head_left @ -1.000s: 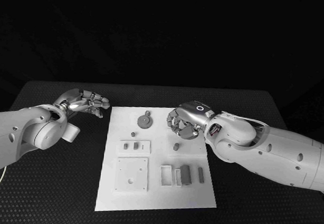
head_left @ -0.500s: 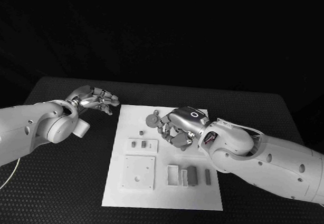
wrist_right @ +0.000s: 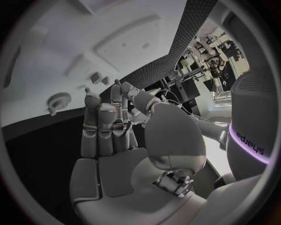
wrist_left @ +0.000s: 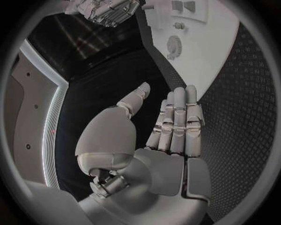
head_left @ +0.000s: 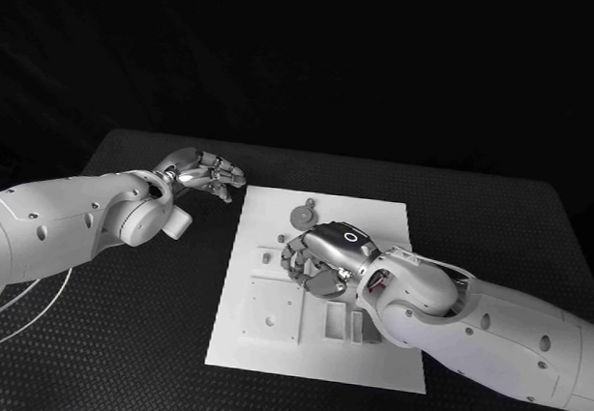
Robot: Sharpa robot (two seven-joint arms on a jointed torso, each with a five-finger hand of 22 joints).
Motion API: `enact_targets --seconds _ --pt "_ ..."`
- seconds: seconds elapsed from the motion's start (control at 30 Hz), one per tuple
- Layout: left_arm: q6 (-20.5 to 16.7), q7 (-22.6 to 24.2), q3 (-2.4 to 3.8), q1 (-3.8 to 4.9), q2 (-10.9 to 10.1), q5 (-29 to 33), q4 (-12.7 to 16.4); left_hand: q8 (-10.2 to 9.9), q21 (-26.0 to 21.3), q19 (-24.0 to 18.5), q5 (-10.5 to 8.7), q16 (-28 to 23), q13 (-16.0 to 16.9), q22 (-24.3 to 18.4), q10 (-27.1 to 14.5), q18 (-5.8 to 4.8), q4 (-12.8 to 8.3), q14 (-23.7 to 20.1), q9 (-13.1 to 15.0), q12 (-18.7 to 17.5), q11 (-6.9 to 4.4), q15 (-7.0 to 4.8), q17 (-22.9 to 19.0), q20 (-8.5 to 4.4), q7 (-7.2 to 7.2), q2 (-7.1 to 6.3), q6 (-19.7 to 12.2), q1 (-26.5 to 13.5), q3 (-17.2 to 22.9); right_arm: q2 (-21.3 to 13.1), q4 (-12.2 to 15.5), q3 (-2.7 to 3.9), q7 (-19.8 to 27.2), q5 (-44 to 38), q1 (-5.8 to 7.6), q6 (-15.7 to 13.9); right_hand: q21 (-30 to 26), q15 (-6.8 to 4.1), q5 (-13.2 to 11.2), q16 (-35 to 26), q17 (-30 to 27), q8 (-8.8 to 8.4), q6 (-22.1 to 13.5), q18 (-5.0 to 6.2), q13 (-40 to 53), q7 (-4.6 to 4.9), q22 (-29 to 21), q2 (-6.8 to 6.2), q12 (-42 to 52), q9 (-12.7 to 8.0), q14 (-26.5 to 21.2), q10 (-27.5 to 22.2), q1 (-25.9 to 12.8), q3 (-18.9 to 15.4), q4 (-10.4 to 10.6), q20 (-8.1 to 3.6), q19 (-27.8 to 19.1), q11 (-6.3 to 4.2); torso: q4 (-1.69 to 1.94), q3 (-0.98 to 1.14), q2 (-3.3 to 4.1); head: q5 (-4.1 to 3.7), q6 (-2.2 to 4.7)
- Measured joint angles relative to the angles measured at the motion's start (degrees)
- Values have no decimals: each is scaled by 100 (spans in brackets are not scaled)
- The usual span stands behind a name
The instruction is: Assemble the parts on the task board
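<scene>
Lying flat in the middle of the black bench (head_left: 117,345), the white task board (head_left: 315,355) carries several small grey parts. A round gear-like part (head_left: 303,213) sits near the board's far edge, with smaller parts just nearer than it. A square plate with holes (head_left: 272,310) lies toward the board's left edge, and upright block parts (head_left: 336,321) stand beside it toward the near half.

The right hand (head_left: 323,258) hovers over the middle of the board, palm down, its fingers (wrist_right: 99,126) curled, close together and holding nothing. From the right wrist view, the fingertips point toward the gear-like part and the board's recesses.

The left hand (head_left: 205,174) is raised over the bench just beside the board's far left corner. Its fingers (wrist_left: 178,119) are extended side by side, the thumb set apart, empty, not touching the board.
</scene>
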Motion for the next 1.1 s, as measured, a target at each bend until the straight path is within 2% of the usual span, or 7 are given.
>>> enact_targets --seconds 0.2,0.3,0.53,0.8,0.93,1.1 --pt "0 -2 0 0 -3 0 0 0 0 0 0 0 -1 0 0 0 0 -1 0 0 0 1 0 0 0 0 0 0 0 56 -80 -55 39 6 -75 -1 0 0 0 0 0 0 -1 0 1 -1 0 6 0 0 0 0 -21 0 0 1 0 0 1 -4 2 112 -44" --pt "0 -2 0 0 -5 0 6 0 0 -1 0 0 -1 0 0 0 0 -1 0 0 0 1 -1 1 0 0 0 0 0 96 -150 -61 54 7 -108 -4 0 0 0 0 0 0 -1 0 1 0 0 6 0 1 0 0 -21 -1 0 2 0 0 -2 -3 2 162 -69" --pt "0 -3 0 1 6 0 12 0 0 -1 0 0 -1 0 0 0 0 -8 0 0 0 8 -1 1 0 0 0 0 0 183 -301 -84 76 7 -327 -14 0 0 9 0 0 -1 -2 0 17 -1 0 -1 0 1 -1 -21 -29 -1 -1 10 -8 21 -3 -3 2 256 -102" --pt "0 -5 0 1 1 0 4 0 0 -2 0 0 -2 0 0 0 0 -8 0 0 0 8 -1 2 0 0 0 0 0 187 -345 -102 90 3 -370 -23 0 0 9 0 -1 -5 -12 1 17 -9 0 1 0 6 -1 -21 -26 -1 -1 11 -9 21 3 -4 2 353 -169" --pt "1 -6 0 1 1 0 4 0 0 -3 0 0 -2 0 0 0 0 -9 0 0 0 8 -1 3 0 0 0 0 0 187 -345 -106 98 2 -380 -24 0 -20 9 0 -1 38 8 3 15 5 0 20 -15 198 -24 -25 -9 -2 -1 20 -18 17 -5 -3 1 389 -191" --pt "2 -6 0 1 2 0 6 0 0 -10 0 0 -2 0 -1 0 0 -9 0 0 1 9 -1 10 -1 0 0 0 0 183 -345 -114 103 1 -383 -25 0 -24 9 0 -1 45 13 6 17 10 0 25 -25 119 -41 -32 -4 -2 -1 21 -18 10 -9 -1 0 415 -205"
